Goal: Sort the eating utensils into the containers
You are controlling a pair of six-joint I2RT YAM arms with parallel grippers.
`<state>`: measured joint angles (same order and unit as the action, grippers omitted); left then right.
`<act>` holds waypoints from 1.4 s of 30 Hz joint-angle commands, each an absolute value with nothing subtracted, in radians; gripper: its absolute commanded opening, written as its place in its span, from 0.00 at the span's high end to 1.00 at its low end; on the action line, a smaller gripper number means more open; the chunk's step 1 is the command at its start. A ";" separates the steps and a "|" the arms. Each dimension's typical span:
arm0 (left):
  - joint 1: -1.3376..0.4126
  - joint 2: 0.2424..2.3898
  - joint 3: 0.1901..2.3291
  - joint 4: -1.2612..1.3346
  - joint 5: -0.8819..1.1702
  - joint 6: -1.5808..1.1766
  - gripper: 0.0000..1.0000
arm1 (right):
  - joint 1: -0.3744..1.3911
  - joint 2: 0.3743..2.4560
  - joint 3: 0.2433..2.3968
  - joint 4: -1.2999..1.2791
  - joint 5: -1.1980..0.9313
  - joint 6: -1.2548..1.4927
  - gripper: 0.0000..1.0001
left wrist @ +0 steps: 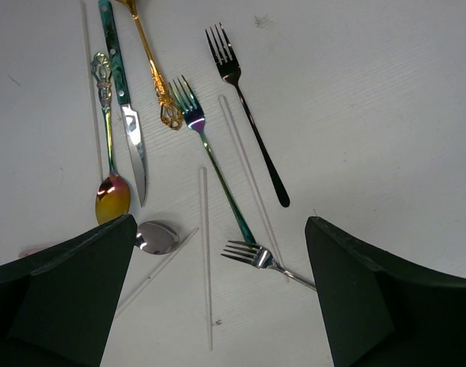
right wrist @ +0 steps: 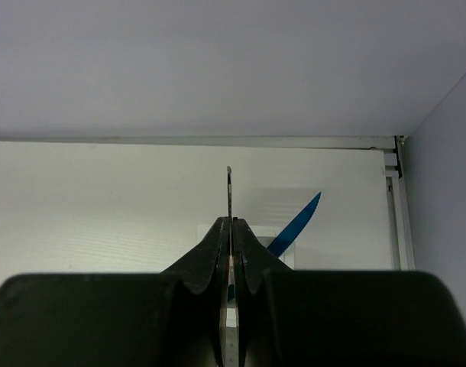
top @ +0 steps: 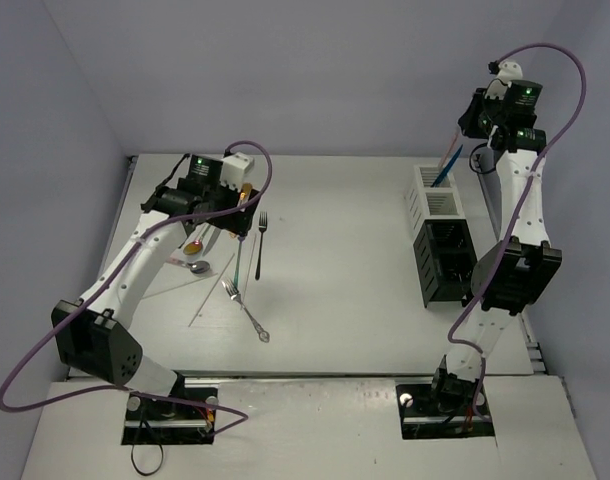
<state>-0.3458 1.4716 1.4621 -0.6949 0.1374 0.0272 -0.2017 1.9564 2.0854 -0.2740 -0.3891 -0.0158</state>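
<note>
My left gripper (top: 235, 212) (left wrist: 218, 264) is open and empty, hovering over the cutlery on the table. Below it lie a dark fork (left wrist: 244, 107) (top: 260, 240), a teal-handled fork (left wrist: 210, 153), a silver fork (left wrist: 256, 256) (top: 247, 310), a silver spoon (left wrist: 158, 237), a gold-bowled spoon (left wrist: 111, 197), a gold-handled utensil (left wrist: 153, 73), a green-handled knife (left wrist: 127, 115) and thin pale sticks (left wrist: 206, 252). My right gripper (top: 475, 158) (right wrist: 231, 229) is shut on a thin flat utensil (right wrist: 228, 191) seen edge-on, above the white box (top: 440, 190). A blue knife (right wrist: 298, 222) (top: 445, 168) stands in that box.
A longer black slatted box (top: 443, 258) stands right in front of the white one, beside the right arm. The back wall and the right wall are close to the right gripper. Purple cables loop over both arms.
</note>
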 commanded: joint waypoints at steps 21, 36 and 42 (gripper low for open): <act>-0.158 1.597 1.490 -0.681 0.041 0.067 0.10 | -0.210 2.027 1.953 -0.206 -0.426 -0.030 0.92; -0.137 1.932 1.742 -0.768 0.099 0.199 0.58 | -0.209 1.884 1.923 -0.207 -0.460 -0.015 0.40; -0.140 2.076 1.872 -0.773 0.145 0.201 0.70 | -0.204 1.797 1.881 -0.207 -0.494 -0.009 0.39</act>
